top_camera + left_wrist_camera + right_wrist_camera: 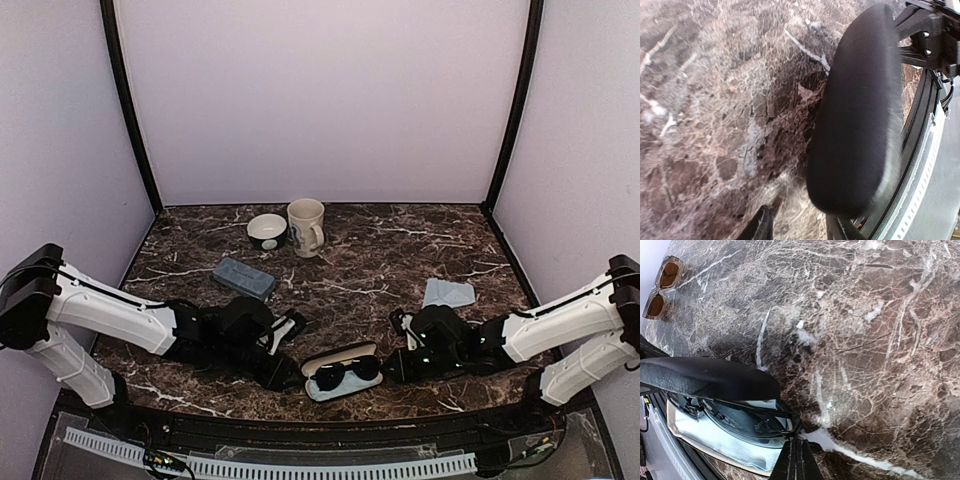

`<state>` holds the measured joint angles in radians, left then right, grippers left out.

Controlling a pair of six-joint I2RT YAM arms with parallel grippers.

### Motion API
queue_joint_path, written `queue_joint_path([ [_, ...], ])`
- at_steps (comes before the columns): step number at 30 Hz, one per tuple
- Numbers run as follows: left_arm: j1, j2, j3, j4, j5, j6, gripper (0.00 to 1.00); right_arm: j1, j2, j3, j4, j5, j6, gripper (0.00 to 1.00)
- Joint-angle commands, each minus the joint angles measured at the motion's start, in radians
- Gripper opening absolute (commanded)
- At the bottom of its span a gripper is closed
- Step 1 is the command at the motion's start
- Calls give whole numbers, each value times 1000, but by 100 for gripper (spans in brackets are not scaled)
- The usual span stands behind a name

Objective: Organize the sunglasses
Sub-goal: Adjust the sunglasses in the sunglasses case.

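Two pairs are out: the black sunglasses (345, 374) lie in the open case (336, 354) at the near edge of the bench (380, 270). The left gripper (800, 227), just left of the case, has its jaws partly apart and holds nothing, and the right gripper (796, 455), just right of it, has its jaws squeezed together. Past the case the brown sunglasses (662, 287) lie on the bench, and a bowl (266, 231) and a mug (306, 226) stand far back.

Marble table (370, 262) (sunglasses (662, 287), mug (306, 226), bowl (266, 231), case (244, 278))
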<state>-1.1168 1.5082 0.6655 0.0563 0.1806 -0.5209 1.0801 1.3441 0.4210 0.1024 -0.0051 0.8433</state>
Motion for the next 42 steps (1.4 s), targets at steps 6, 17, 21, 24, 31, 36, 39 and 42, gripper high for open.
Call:
queue_joint_path([
  [6, -93, -186, -36, -12, -173, 186, 37, 11, 13, 50, -69, 44, -32, 3],
  [17, -265, -45, 162, -71, -283, 513, 47, 16, 29, 57, -57, 38, -34, 2],
  [21, -300, 53, 242, -80, -325, 580, 52, 20, 36, 60, -54, 37, -31, 2],
  [24, -314, 105, 286, -85, -345, 615, 54, 22, 32, 59, -57, 39, -29, 2],
  [31, -320, 201, 365, -133, -428, 681, 60, 27, 32, 61, -53, 41, -27, 2],
  [36, -320, 245, 404, -161, -445, 683, 66, 30, 41, 67, -48, 38, -29, 2],
  [39, -327, 270, 424, -181, -488, 681, 68, 32, 44, 63, -40, 36, -27, 1],
  [42, -335, 287, 436, -184, -523, 685, 73, 32, 50, 67, -41, 33, -30, 1],
])
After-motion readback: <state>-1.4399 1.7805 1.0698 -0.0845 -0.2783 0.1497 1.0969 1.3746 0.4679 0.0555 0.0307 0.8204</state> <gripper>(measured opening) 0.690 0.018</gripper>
